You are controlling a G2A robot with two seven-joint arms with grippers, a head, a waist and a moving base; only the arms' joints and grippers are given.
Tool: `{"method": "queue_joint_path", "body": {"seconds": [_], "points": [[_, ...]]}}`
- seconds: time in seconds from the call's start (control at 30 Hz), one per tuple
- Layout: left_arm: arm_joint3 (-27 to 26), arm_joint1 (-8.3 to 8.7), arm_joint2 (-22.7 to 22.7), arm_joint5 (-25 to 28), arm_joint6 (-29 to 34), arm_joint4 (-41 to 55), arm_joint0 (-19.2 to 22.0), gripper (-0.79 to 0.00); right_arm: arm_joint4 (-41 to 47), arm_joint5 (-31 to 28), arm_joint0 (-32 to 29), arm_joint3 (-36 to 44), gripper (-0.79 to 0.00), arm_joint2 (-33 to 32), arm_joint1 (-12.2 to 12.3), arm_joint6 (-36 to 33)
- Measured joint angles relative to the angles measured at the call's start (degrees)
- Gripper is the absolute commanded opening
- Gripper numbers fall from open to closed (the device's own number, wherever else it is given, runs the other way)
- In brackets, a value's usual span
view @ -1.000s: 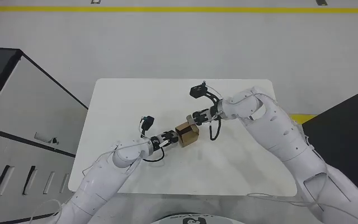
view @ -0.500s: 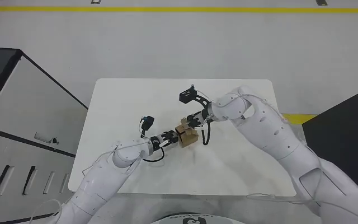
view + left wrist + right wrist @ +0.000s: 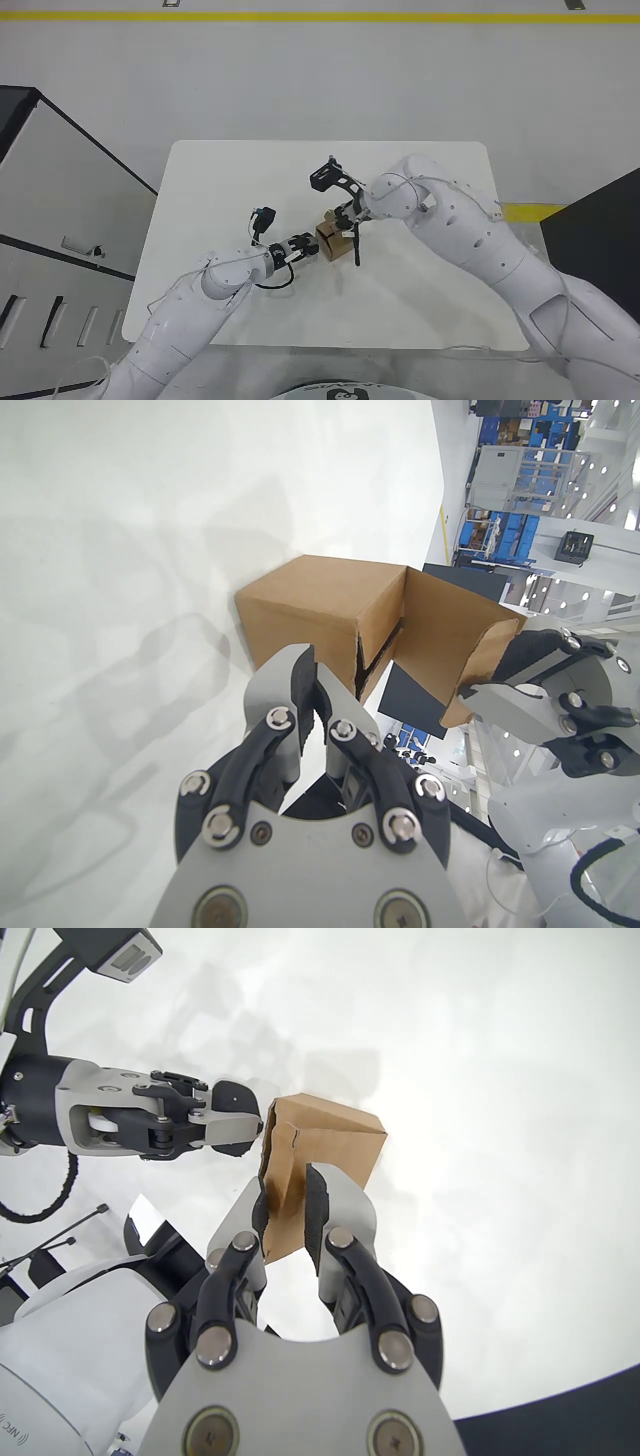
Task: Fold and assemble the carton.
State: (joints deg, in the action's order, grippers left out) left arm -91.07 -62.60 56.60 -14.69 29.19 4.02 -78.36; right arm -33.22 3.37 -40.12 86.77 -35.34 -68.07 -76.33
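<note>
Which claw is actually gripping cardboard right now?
The right claw: a flap of the carton is pinched between its pads. The left claw is shut on nothing, beside the carton.

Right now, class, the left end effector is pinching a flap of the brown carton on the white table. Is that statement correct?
Not quite: the right end effector is pinching the flap of the brown carton on the white table, as the right wrist view shows. The left end effector is shut on nothing beside it.
</note>
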Motion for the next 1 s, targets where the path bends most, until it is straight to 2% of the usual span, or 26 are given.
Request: {"method": "queue_joint_path", "body": {"seconds": [0.2, 0.57, 0.8, 1.0], "points": [[0.0, 0.00, 0.0, 0.0, 0.0, 0.0, 0.0, -0.785, -3.3, 0.8, 1.4, -0.2, -0.699, 2.3, -0.9, -2.1], [0.0, 0.00, 0.0, 0.0, 0.0, 0.0, 0.0, -0.785, -7.2, 0.9, 3.2, -1.8, -0.646, 5.7, -2.9, -2.9], [0.0, 0.00, 0.0, 0.0, 0.0, 0.0, 0.0, -0.785, -11.0, 0.9, 3.7, -2.9, -0.711, 7.8, -4.1, -2.6], [0.0, 0.00, 0.0, 0.0, 0.0, 0.0, 0.0, -0.785, -12.3, 1.0, 3.9, -3.8, -0.720, 8.3, -5.0, -2.6]]}}
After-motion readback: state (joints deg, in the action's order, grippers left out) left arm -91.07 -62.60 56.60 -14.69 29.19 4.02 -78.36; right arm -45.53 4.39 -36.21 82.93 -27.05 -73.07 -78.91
